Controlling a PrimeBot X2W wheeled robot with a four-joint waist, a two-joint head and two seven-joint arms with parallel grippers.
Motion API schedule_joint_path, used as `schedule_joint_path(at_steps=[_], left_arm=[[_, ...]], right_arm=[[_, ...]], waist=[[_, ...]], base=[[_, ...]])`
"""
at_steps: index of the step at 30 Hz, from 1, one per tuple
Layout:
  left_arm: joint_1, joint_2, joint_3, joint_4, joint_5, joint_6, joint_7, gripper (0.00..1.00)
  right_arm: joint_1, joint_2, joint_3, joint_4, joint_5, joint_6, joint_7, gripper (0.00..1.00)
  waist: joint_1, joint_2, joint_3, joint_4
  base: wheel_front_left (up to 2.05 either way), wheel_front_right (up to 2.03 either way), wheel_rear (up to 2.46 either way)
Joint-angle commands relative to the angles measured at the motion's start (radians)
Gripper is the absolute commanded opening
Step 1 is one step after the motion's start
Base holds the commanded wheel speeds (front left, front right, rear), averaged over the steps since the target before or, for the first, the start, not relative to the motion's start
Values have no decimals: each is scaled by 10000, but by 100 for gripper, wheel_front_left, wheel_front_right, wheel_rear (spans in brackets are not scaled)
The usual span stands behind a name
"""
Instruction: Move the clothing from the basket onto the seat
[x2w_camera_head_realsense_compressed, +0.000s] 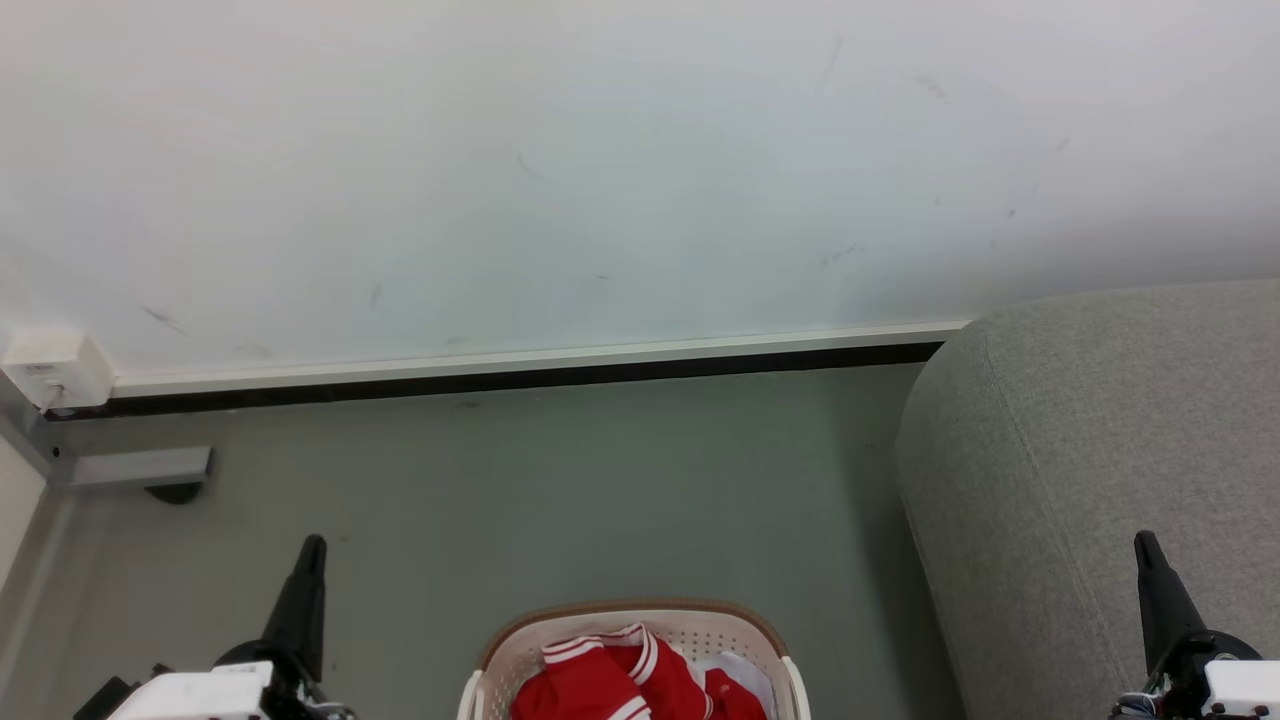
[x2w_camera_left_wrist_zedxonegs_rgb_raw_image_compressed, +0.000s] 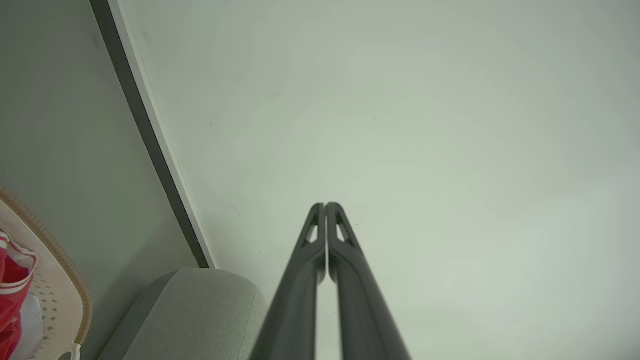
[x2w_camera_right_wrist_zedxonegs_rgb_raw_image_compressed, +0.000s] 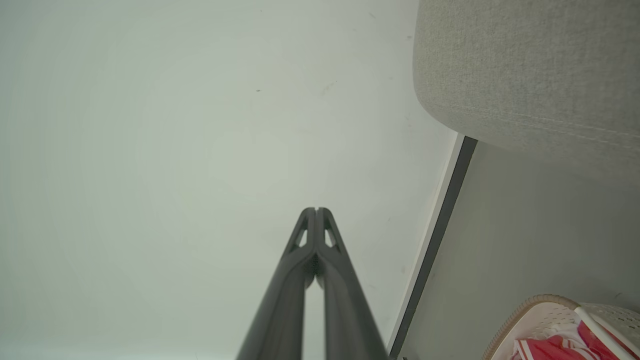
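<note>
Red clothing (x2w_camera_head_realsense_compressed: 590, 685) lies bunched in basket (x2w_camera_head_realsense_compressed: 640, 606); my left gripper (x2w_camera_left_wrist_zedxonegs_rgb_raw_image_compressed: 325, 205), right gripper (x2w_camera_right_wrist_zedxonegs_rgb_raw_image_compressed: 316, 210) both closed, empty. Risk: grabbing white cloth (x2w_camera_head_realsense_compressed: 745, 672) too.

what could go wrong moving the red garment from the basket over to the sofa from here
1. The left gripper and right gripper are both shut; reaching into the basket like that would likely only push the red garment.
2. A white cloth lies beside it and could get pinched along.
3. The garment is bunched, so a grip on one fold may trail it over the floor before the sofa.
</note>
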Motion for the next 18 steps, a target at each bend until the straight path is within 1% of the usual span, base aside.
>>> schedule_joint_path(at_steps=[1,18], left_arm=[[-90,72,11,-32,-144,-21,32,0],[-90,72,11,-32,-144,-21,32,0]], right_arm=[[-114,-66,-36,-52,9,-23,22,0],[-114,-66,-36,-52,9,-23,23,0]], waist=[[0,-1,0,0],[0,-1,0,0]], base=[[0,0,0],[0,0,0]])
